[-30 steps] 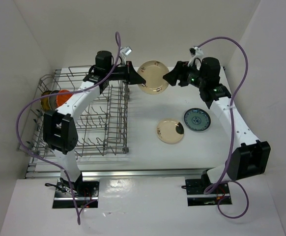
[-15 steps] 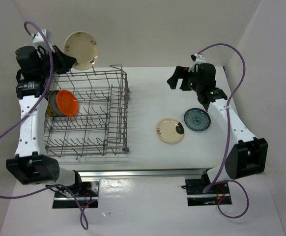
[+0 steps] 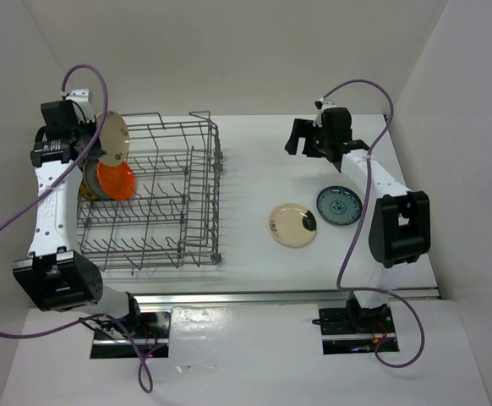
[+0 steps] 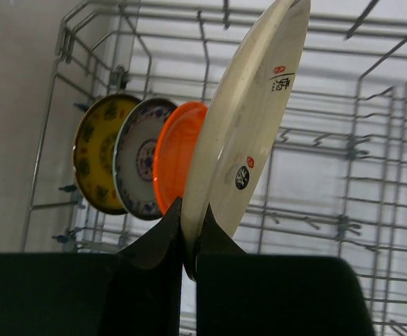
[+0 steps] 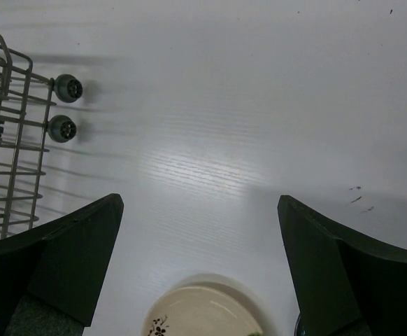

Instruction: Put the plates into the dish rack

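My left gripper (image 3: pixel 96 145) is shut on the rim of a beige plate (image 3: pixel 113 139) and holds it on edge over the left end of the grey wire dish rack (image 3: pixel 204 186). In the left wrist view the gripper (image 4: pixel 189 231) pinches the beige plate (image 4: pixel 252 126) right beside the orange plate (image 4: pixel 175 154). A blue-and-white plate (image 4: pixel 142 157) and a gold plate (image 4: pixel 98 154) stand upright behind it in the rack (image 4: pixel 358 112). A second beige plate (image 3: pixel 292 225) and a blue-and-white plate (image 3: pixel 339 205) lie flat on the table. My right gripper (image 3: pixel 295 139) is open and empty above the table's far side.
White walls close in the table on the left, back and right. The right wrist view shows the gripper (image 5: pixel 200 245) wide open, the beige plate (image 5: pixel 203 315) below it and the rack's corner with two small wheels (image 5: pixel 67 87) at the left.
My left arm has carried the beige plate from mid-table to the rack's left end and turned it on edge, beside the orange plate. My right arm let go and drew back.
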You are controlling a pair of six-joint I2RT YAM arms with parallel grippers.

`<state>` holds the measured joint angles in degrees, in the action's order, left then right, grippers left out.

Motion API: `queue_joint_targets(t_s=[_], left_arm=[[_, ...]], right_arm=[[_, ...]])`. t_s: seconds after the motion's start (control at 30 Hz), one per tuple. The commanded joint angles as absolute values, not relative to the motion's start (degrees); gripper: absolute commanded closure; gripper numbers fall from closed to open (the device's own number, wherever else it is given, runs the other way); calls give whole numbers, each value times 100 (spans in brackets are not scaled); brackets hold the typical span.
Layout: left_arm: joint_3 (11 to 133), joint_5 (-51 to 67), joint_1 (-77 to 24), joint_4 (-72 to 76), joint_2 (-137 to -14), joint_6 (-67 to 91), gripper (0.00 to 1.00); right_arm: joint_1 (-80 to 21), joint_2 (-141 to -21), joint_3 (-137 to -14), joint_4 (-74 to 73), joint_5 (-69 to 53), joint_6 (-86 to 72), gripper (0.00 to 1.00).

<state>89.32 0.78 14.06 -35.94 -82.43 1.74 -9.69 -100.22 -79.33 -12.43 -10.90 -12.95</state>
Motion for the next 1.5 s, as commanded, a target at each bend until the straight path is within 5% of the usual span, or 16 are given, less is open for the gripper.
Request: queue_joint_targets(t_s=[0.0,0.47,0.97,1.47], left_arm=[[8860,-457,1424,-3647,-8306,-149,100],[8631,-1502,1230,-3823,-8666,-211,100],[8684,-1100,1064,-4087,-9430,-158,100],[8920,-624,677,-4578,-10099,17,100]], right_arm=[[-844,-10125,-8244,-1221,-985,-1292,0],[-624,-10722,-8648,-1617,-818,-1239,0],[465,-10152,-8113,-1873,-299,-1116,0],[466,-10151,-8007,-2038,193,-1169,0]])
